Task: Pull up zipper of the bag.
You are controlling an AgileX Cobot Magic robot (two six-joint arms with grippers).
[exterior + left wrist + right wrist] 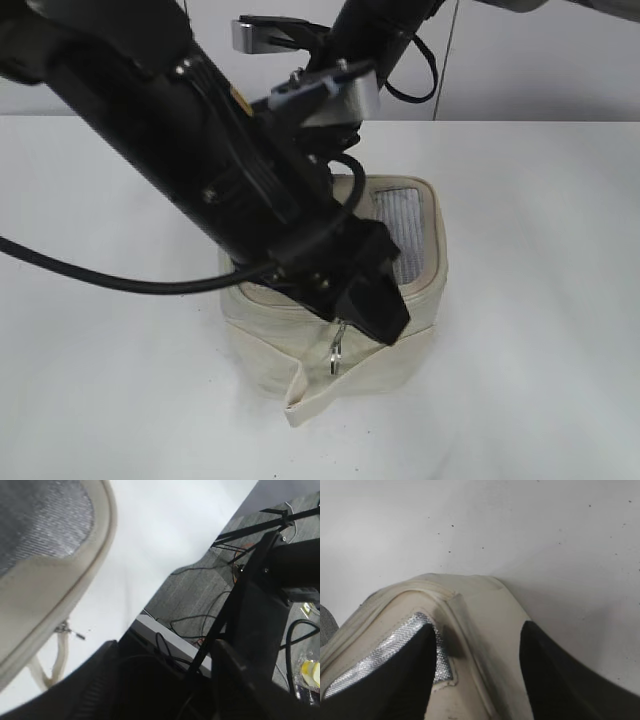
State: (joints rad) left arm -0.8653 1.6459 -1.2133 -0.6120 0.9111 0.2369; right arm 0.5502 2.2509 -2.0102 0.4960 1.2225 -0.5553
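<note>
The cream bag (420, 300) stands on the white table, its grey mesh top (405, 225) partly hidden by my left arm. The zipper track (75, 587) runs along its rim, and a silver pull tab (337, 352) hangs at the front; the tab also shows in the left wrist view (64, 627). My left gripper (375, 305) is at the bag's front top edge, just right of the tab, open and empty (165, 680). My right gripper (477, 680) is open, its fingers straddling the bag's (485, 610) rim at a rounded corner beside the mesh (385, 655). The left arm hides it in the exterior view.
The white table (100, 380) surrounds the bag. A loose cream strap end (300, 395) juts from the bag's front. A black cable (100, 280) trails from the left arm. Beyond the table edge (170, 642) lie floor cables and stands.
</note>
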